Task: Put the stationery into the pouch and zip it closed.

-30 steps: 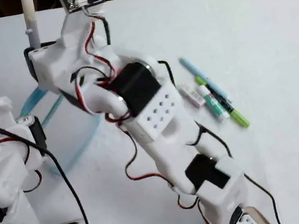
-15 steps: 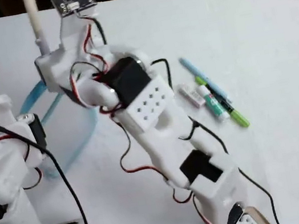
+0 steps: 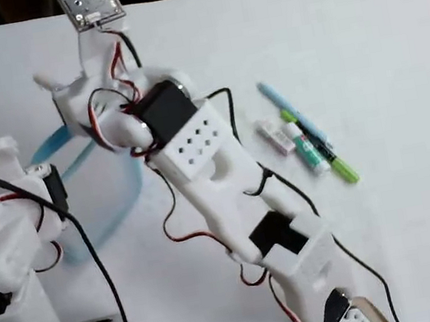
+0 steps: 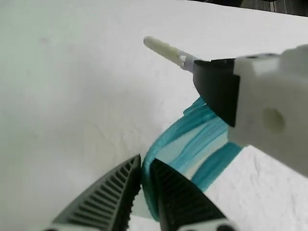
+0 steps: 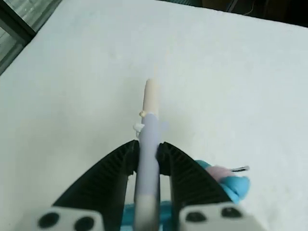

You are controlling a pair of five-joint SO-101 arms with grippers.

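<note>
Just above the blue pouch (image 4: 192,139), the right gripper (image 5: 148,149) pinches a pale pen (image 5: 150,110). The left gripper (image 4: 146,166) is pressed together on the pouch's rim. More pens (image 3: 311,140) lie close together on the table (image 3: 380,57).

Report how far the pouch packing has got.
Done: nothing I can confirm inside the pouch. In hand: the right gripper holds a pen by the pouch, whose edge the left gripper pinches. Left: a blue pen, a green marker, a glue stick and a small white item lie on the table; then the zip.
</note>
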